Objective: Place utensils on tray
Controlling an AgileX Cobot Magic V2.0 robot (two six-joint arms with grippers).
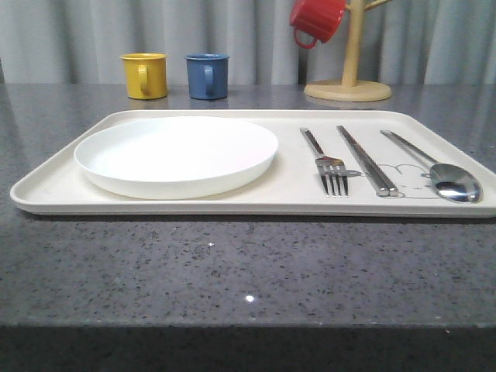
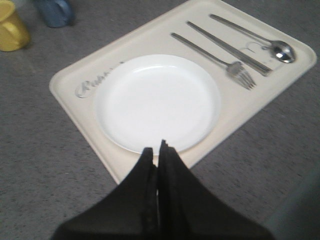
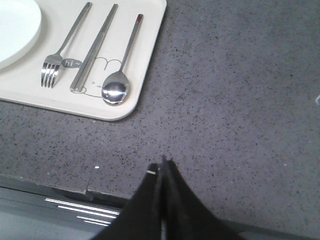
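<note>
Left hand pinched closed, empty, over plate rim. Right hand closed, empty, over bare worktop. Fork, chopsticks, spoon on tray, at 3 o'clock from plate.

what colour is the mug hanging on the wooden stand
Red. The mug hangs on the wooden stand, best seen in the front view.

A cream tray is marked with a faint grey rabbit drawing and grey script. A plain white plate and shiny silver fork, chopsticks and spoon are seen. The table is dark grey, speckled white. Yellow, blue and red mugs are shown.
</note>
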